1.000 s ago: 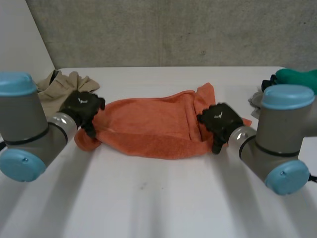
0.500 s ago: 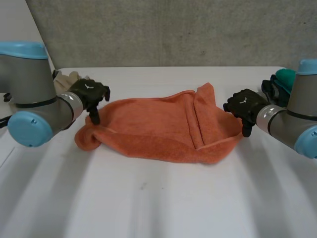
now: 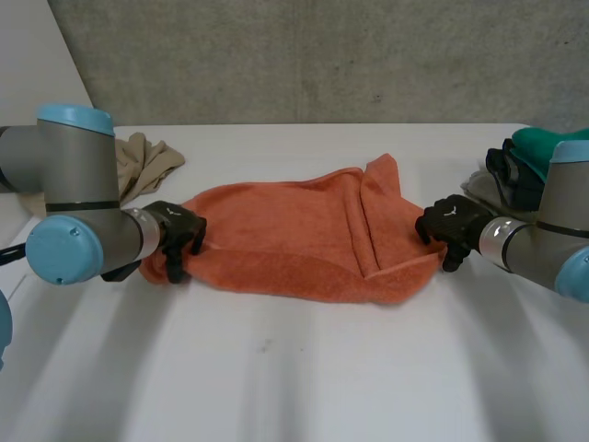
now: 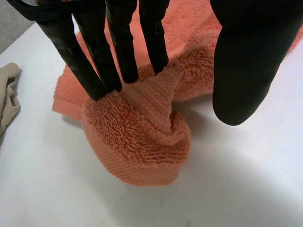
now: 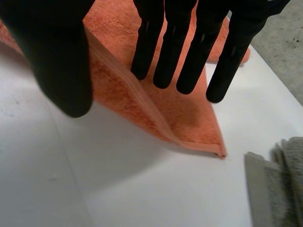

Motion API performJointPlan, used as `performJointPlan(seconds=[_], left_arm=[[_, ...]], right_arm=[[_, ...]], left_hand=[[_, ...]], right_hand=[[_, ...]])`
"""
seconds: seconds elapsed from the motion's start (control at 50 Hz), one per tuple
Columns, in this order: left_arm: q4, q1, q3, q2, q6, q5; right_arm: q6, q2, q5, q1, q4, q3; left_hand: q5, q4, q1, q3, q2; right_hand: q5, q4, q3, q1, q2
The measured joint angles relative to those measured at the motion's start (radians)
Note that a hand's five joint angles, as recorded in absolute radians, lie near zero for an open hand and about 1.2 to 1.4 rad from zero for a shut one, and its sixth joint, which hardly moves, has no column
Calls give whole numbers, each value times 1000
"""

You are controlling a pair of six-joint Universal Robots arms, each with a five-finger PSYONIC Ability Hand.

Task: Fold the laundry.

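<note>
Lying across the middle of the white table (image 3: 294, 368), the orange towel (image 3: 285, 230) is rumpled, with a fold ridge near its right end. Left hand (image 3: 175, 238) is at the bunched left corner: fingers (image 4: 123, 47) straight, tips on the terry, thumb spread wide over bare table, nothing gripped. Right hand (image 3: 446, 224) is at the right corner: fingers (image 5: 182, 52) straight above the cloth, thumb wide off the hem, holding nothing. Beige garment (image 3: 147, 157) lies beyond the left hand; green cloth (image 3: 552, 143) and grey cloth (image 5: 279, 184) lie near the right hand.
</note>
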Motion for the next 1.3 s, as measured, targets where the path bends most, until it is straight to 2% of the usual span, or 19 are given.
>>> performJointPlan(seconds=[0.06, 0.1, 0.12, 0.18, 0.32, 0.38, 0.48, 0.52, 0.58, 0.68, 0.78, 0.88, 0.9, 0.94, 0.96, 1.04, 1.1, 1.18, 1.3], left_arm=[[1, 0, -13, 5, 9, -1], [1, -1, -20, 8, 13, -3], [1, -1, -23, 10, 15, -5], [0, -2, -28, 16, 17, -12], [17, 13, -88, 118, -1, -21], [34, 25, -143, 199, -13, -1], [46, 55, -272, 342, 6, 63], [38, 68, -326, 381, 49, 92], [19, 85, -369, 397, 127, 118], [-9, 104, -369, 359, 250, 125], [15, 87, -232, 278, 232, 101], [129, 55, 21, 219, 93, 79], [129, 55, 21, 219, 93, 79], [235, 41, 151, 211, 9, 70], [303, 36, 205, 214, -34, 64], [519, 25, 297, 240, -142, 40], [667, 24, 301, 262, -201, 23], [878, 34, 223, 293, -269, -3], [1012, 53, 22, 316, -278, -12]], right_arm=[[40, 0, -10, 1, -9, 7], [71, -1, -14, 0, -18, 12], [89, -2, -15, 0, -23, 15], [127, -10, -17, -2, -30, 25], [147, -126, -17, -25, -2, 107], [118, -205, -12, -39, 39, 150], [-41, -351, 22, -62, 293, 225], [-148, -400, 49, -69, 446, 253], [-255, -430, 88, -66, 576, 274], [-314, -415, 151, -31, 634, 273], [-229, -346, 181, 24, 553, 183], [-47, -288, 224, 68, 357, -43], [-47, -288, 224, 68, 357, -43], [41, -279, 263, 79, 234, -151], [105, -281, 300, 83, 122, -217], [214, -314, 368, 89, -145, -288], [254, -348, 389, 91, -311, -282], [267, -405, 374, 94, -494, -208], [249, -443, 315, 100, -497, -70]], left_hand=[[142, 143, 159, 147, 148], [301, 302, 309, 304, 322], [412, 415, 419, 415, 422], [568, 580, 533, 576, 589], [573, 597, 533, 589, 606], [573, 597, 533, 589, 606], [573, 597, 533, 592, 606], [573, 598, 533, 593, 608], [573, 598, 533, 593, 608], [573, 598, 533, 593, 608], [573, 598, 533, 593, 608], [573, 598, 533, 596, 608], [573, 598, 533, 596, 608], [573, 598, 533, 596, 609], [573, 598, 533, 596, 609], [573, 598, 533, 596, 609], [573, 599, 533, 596, 609], [573, 601, 533, 596, 609], [573, 601, 533, 596, 610]], right_hand=[[166, 167, 164, 163, 166], [359, 352, 348, 342, 351], [396, 396, 388, 357, 392], [403, 420, 407, 357, 398], [403, 420, 407, 357, 398], [403, 420, 407, 357, 398], [403, 420, 407, 357, 398], [403, 421, 410, 357, 398], [403, 423, 413, 357, 398], [403, 423, 413, 357, 398], [403, 423, 413, 357, 398], [403, 423, 413, 357, 398], [403, 423, 413, 357, 398], [403, 423, 413, 357, 398], [403, 423, 413, 357, 398], [403, 423, 413, 357, 398], [403, 423, 413, 357, 398], [403, 423, 414, 357, 398], [403, 423, 413, 357, 398]])
